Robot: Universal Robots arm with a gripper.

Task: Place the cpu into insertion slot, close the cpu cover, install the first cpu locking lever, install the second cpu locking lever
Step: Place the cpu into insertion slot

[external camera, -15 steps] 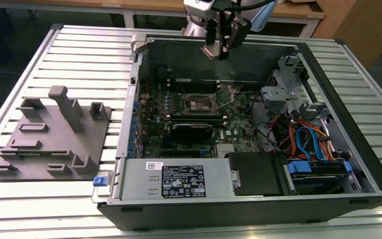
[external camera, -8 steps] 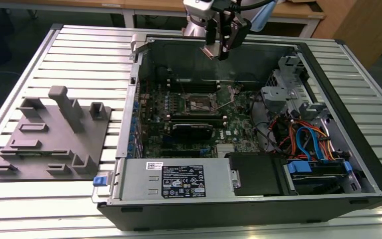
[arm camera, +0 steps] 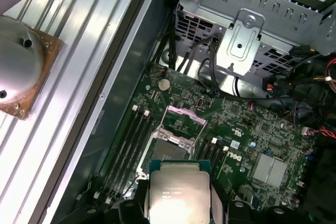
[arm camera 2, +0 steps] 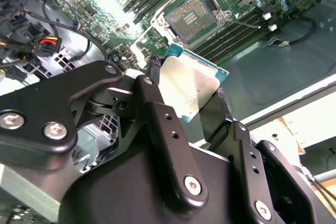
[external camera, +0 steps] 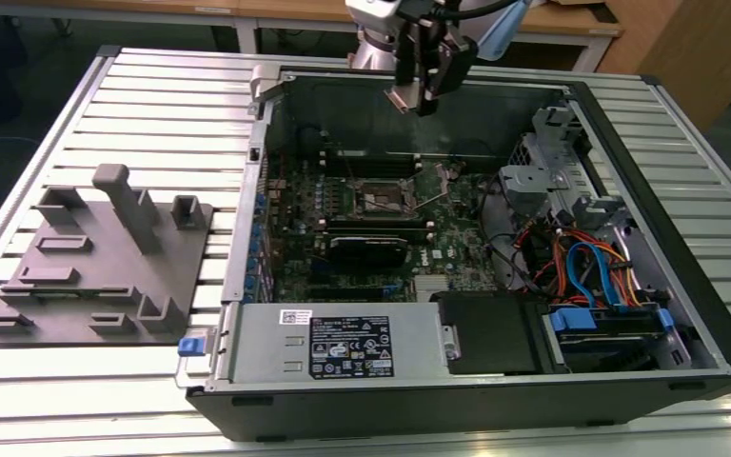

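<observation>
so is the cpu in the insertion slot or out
Out. The pincer holds the cpu above the board, and the insertion slot lies bare.

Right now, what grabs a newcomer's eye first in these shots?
The gripper hangs over the open computer case, shut on the cpu, whose silver top shines in both wrist views. Below it, on the green motherboard, the insertion slot lies uncovered. A grey fixture plate sits on the exterior view's left.
</observation>
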